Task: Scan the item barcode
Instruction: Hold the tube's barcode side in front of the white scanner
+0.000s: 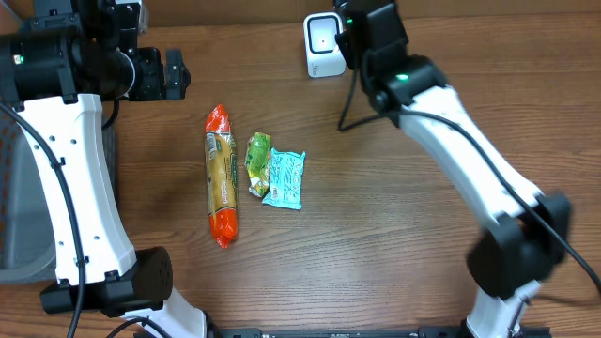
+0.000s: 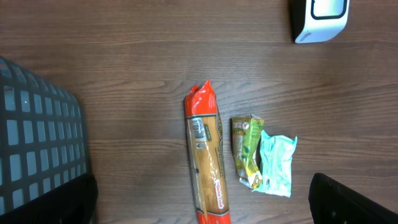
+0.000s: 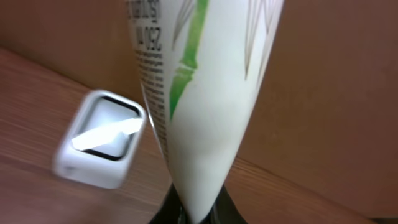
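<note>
My right gripper (image 3: 196, 214) is shut on the narrow end of a white tube (image 3: 205, 93) printed with green bamboo and small black text. The tube stands up in front of the right wrist camera, just right of the white barcode scanner (image 3: 99, 140). In the overhead view the scanner (image 1: 324, 45) stands at the table's back edge with the right gripper (image 1: 362, 28) beside it, and the tube is hidden by the arm. My left gripper (image 1: 174, 75) hangs open and empty over the back left of the table, its fingers (image 2: 348, 199) wide apart.
A long orange and red packet (image 1: 221, 176) (image 2: 207, 162) lies mid-table. To its right lie a small green packet (image 1: 256, 164) (image 2: 247, 149) and a teal packet (image 1: 285, 178) (image 2: 275, 165). A grey mesh basket (image 1: 14, 188) (image 2: 37, 143) sits at the left edge.
</note>
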